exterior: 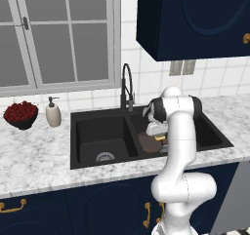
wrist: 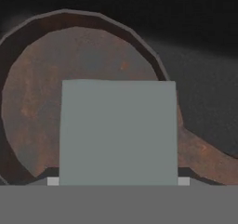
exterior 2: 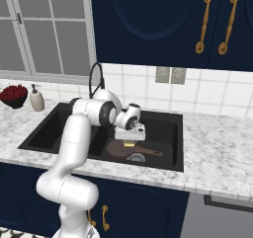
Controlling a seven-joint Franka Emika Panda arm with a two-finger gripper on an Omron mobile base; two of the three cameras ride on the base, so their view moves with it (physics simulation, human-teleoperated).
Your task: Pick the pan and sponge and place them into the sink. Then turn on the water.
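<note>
Your marble counter [exterior: 39, 156] carries one black double-basin sink [exterior: 78, 136] — one pan [exterior 2: 118, 150] in its right basin. From the hand camera, one sponge [wrist: 118, 130] clamped by the gripper [exterior 2: 129, 144] above the pan — the right base camera shows its yellow edge.

A blue-grey sponge [wrist: 118, 132] sits squarely in the foreground, covering the middle of a round, rusty-brown pan [wrist: 35, 102] whose handle runs off toward the lower right over the dark sink [wrist: 204, 83] floor.

The pan [exterior 2: 121, 150] covers part of the sink's [exterior 2: 174, 133] right basin floor; left basin stands open.
</note>
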